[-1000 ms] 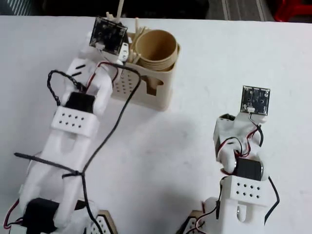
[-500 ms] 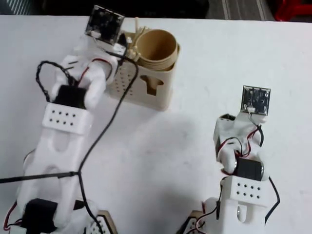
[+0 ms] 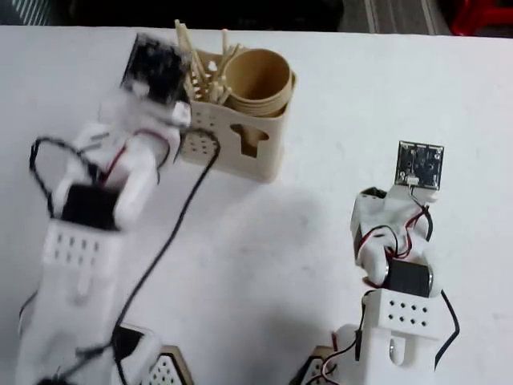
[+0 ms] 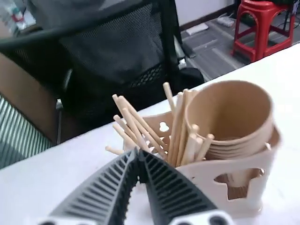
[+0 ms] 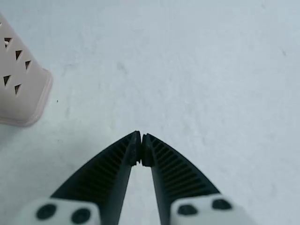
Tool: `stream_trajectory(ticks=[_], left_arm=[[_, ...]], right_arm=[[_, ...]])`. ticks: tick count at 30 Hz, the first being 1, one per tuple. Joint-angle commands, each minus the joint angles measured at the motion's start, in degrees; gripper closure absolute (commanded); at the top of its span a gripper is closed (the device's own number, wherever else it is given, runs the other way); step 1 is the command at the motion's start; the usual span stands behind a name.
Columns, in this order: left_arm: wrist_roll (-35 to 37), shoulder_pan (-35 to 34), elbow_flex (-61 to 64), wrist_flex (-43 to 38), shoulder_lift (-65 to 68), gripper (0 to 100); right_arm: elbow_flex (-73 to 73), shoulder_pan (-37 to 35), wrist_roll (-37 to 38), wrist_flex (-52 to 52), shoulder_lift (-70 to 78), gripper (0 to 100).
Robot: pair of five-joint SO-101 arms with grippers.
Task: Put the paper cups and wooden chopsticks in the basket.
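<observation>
A cream basket (image 3: 240,144) stands at the back of the white table. Stacked tan paper cups (image 3: 256,80) and several wooden chopsticks (image 3: 202,68) stand inside it. In the left wrist view the cups (image 4: 232,117) sit beside the chopsticks (image 4: 154,131), and my left gripper (image 4: 139,157) is shut and empty just in front of the basket (image 4: 234,173). The left arm (image 3: 120,168) is at the basket's left side. My right gripper (image 5: 140,145) is shut with nothing in it over bare table, and the right arm (image 3: 397,241) rests at the front right.
A basket corner (image 5: 21,89) shows in the right wrist view. Beyond the table's far edge are a black mesh chair (image 4: 122,51) and a red stool (image 4: 267,23). Cables hang along the left arm (image 3: 172,233).
The left arm has drawn back from the basket toward the front left. The chopsticks now stand free in the basket. The right arm has not moved.
</observation>
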Motion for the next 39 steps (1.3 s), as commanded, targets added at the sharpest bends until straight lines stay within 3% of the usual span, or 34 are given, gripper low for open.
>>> stream_trajectory(ticks=[1, 12, 19, 25, 33, 39], left_arm=[[-2.02, 0.84, 5.45, -1.67, -11.74, 98], [-1.58, -4.97, 26.73, -1.58, -41.10, 97], [-1.49, -6.20, 37.71, -1.58, -54.20, 97], [-1.49, -6.11, 44.84, 0.18, -61.76, 97], [-1.32, -6.11, 46.59, 7.56, -64.48, 97], [9.58, -6.20, 47.91, 10.37, -64.48, 97]], right_arm=[[-0.88, -0.31, 0.18, -0.48, -1.10, 98.1], [-4.22, -0.57, 0.35, 6.81, -15.16, 98.1], [4.31, -3.91, 7.65, 7.25, -28.97, 98.1], [11.43, -5.41, 8.26, 7.43, -40.75, 98.1], [12.48, -5.49, 7.91, 12.18, -40.84, 98.1], [15.47, -10.59, 7.65, 13.76, -40.84, 98.1]])
